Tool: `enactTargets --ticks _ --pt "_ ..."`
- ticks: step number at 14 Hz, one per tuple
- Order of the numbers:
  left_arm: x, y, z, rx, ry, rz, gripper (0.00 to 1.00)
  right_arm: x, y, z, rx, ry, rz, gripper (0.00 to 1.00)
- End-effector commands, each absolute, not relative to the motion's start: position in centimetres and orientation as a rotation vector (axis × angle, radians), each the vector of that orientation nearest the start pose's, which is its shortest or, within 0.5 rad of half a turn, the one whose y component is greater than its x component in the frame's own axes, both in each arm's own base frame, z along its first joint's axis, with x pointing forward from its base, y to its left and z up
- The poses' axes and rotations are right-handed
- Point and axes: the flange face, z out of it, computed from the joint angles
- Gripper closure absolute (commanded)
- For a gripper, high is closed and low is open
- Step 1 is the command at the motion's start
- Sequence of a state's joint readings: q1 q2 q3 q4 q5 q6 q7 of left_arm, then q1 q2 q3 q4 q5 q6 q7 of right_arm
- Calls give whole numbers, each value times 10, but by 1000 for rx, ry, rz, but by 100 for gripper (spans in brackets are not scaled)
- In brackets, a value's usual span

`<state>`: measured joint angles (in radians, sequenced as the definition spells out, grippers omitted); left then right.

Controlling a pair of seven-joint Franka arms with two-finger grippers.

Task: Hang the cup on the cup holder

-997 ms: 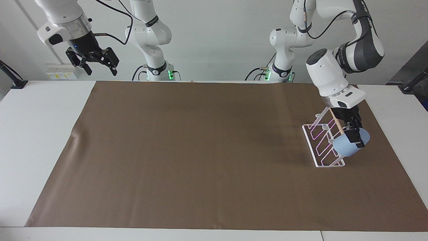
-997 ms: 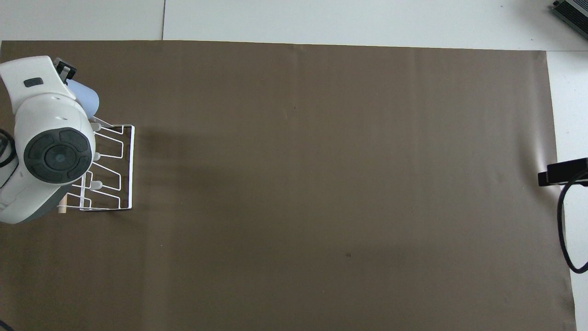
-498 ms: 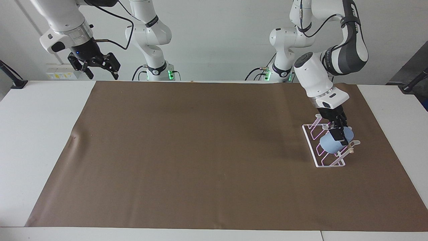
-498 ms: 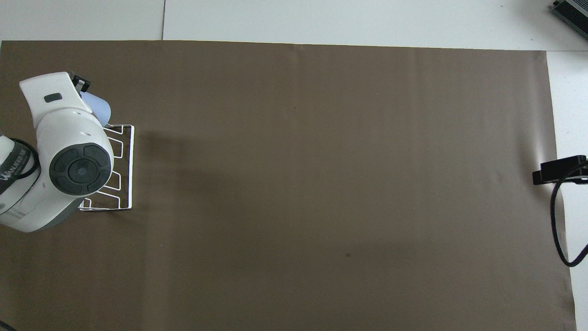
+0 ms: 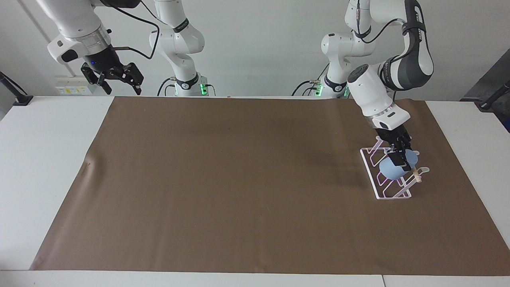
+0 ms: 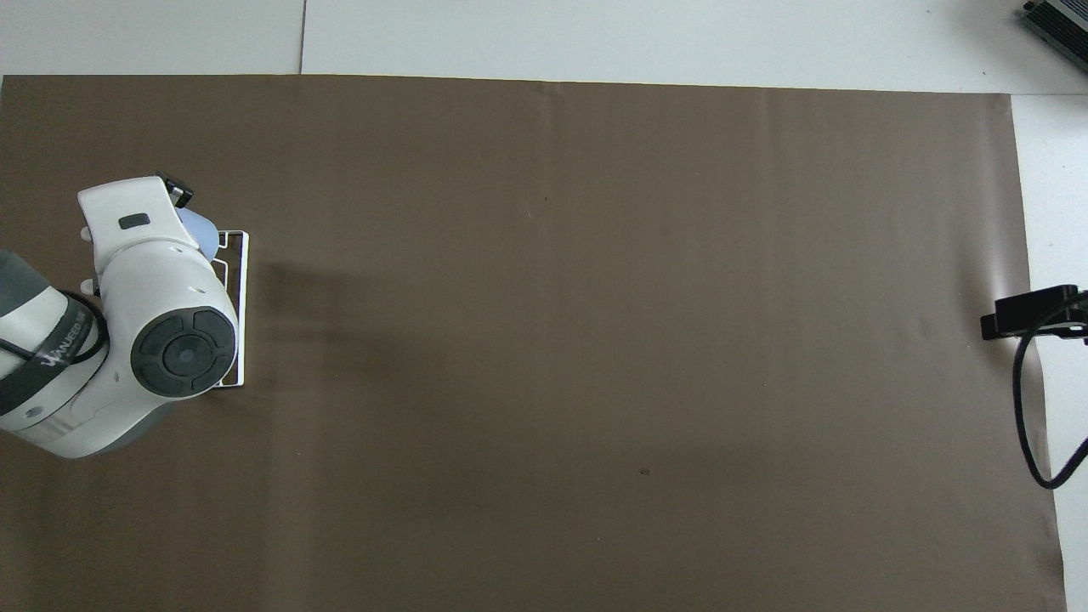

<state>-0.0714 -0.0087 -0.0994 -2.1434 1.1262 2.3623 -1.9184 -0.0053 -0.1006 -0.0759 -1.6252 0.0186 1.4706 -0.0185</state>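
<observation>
**Left gripper lowering cup onto rack**

Facing view: left gripper (image 5: 401, 159) clamps the cup (image 5: 392, 169), tilted, at the cup holder (image 5: 388, 197), 3 o'clock on the mat. Right gripper (image 5: 115, 76) waits, fingers spread, 10 o'clock.

Overhead view: arm hides most. Placing step; next, seat the cup on a prong, then release.

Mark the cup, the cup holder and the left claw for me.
cup (image 5: 391, 170): facing view, its light-blue side wall.
cup holder (image 5: 373, 178): facing view, white base frame rail.
left claw (image 5: 401, 161): facing view, between fingertips, shut on the cup.

The white wire cup holder (image 6: 242, 314) and small light-blue cup (image 6: 201, 228) are largely covered by the left arm's white wrist (image 6: 161, 314).
</observation>
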Motion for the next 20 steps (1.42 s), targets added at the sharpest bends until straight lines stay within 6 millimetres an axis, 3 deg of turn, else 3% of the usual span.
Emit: enactTargets --ticks 1,4,5,7,8,16,20 --pt "540 -81 435 -2315 -1239 -1209 100 510 -42 643 -3127 78 69 0" --pt "535 -83 431 -2320 -1226 -1199 100 511 -42 643 -3127 78 57 0" --pt "535 -83 433 -2319 -1226 -1201 91 511 -42 643 -3127 78 57 0" --pt "538 -83 435 -2318 -1221 -1203 7 512 -43 644 -3127 80 48 0" --pt "539 -83 437 -2315 -1218 -1206 0 512 -42 644 -3128 78 47 0" --pt "551 -102 467 -2348 -1197 -1242 0 509 -48 635 -3125 95 57 0" --pt "558 -111 513 -2462 -1268 -1092 0 507 -53 634 -3124 116 62 0"
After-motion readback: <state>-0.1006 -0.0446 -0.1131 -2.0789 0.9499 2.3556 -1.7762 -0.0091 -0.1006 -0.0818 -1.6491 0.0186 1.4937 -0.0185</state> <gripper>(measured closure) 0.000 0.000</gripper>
